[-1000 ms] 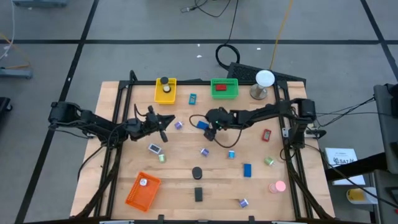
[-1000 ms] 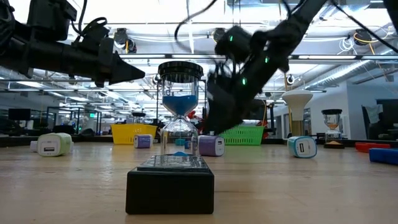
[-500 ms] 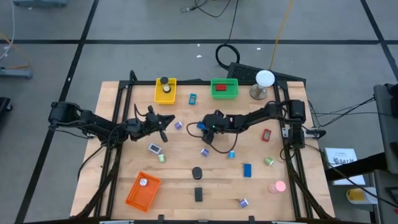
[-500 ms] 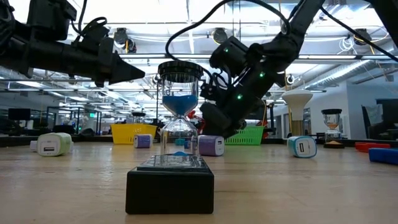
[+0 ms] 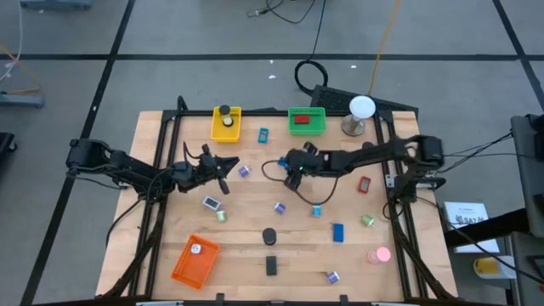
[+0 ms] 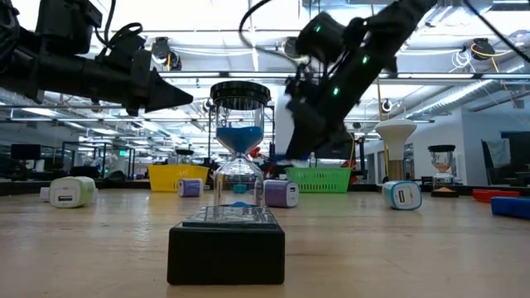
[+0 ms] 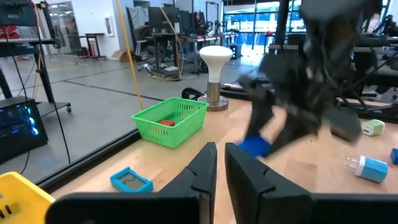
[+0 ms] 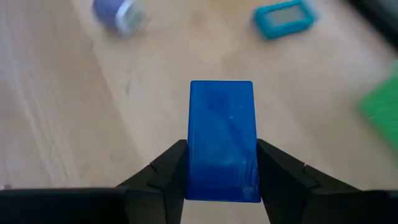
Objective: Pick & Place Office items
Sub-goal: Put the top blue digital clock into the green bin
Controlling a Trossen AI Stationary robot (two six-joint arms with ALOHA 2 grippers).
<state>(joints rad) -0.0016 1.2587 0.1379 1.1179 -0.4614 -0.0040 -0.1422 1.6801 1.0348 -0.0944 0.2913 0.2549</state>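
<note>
While the blue block (image 8: 222,140) was clamped between the right tool's (image 8: 222,163) fingers above the tabletop (image 5: 357,255), a level carry was advised; the left tool (image 7: 221,163) waited closed.

The flat blue rectangular block (image 8: 222,140) was wholly inside the right wrist view, so its lower end was visible. The dark right gripper (image 6: 308,124) looked smeared in the low view (the block could not be seen there). Small coloured pieces (image 5: 331,276) on the wooden table (image 5: 246,221) were too tiny to name.
</note>
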